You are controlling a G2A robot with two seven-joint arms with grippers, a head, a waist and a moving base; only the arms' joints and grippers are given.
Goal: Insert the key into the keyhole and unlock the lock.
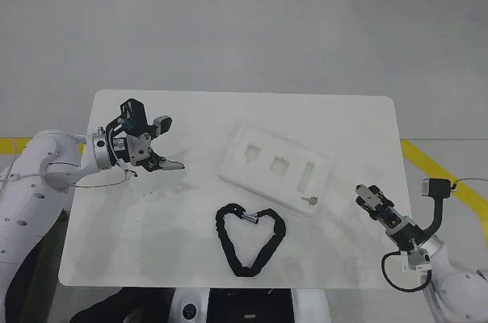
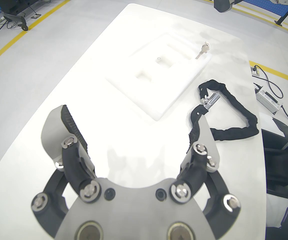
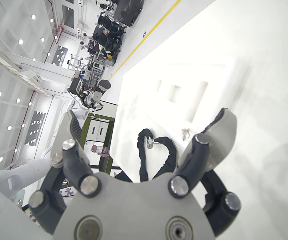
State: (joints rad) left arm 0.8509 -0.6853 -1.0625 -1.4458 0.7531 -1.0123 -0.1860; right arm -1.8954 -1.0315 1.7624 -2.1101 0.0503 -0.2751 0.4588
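A black fabric-covered chain lock [image 1: 248, 242] lies in a heart shape near the table's front edge, its silver lock cylinder [image 1: 249, 216] at the top of the loop. The small silver key [image 1: 310, 201] rests on the near right corner of the white foam tray [image 1: 260, 174]. My left gripper [image 1: 168, 145] hovers open over the left part of the table, well clear of the chain [image 2: 234, 111] and key [image 2: 202, 50]. My right gripper [image 1: 367, 194] stands open near the right edge, with the key [image 3: 185, 133] and lock cylinder [image 3: 149, 144] ahead of it. Both hold nothing.
The foam tray [image 2: 159, 93] has three rectangular recesses, one with a small ring in it. Bare white table [image 1: 147, 234] lies left and right of the chain. Yellow floor lines run past the table's sides.
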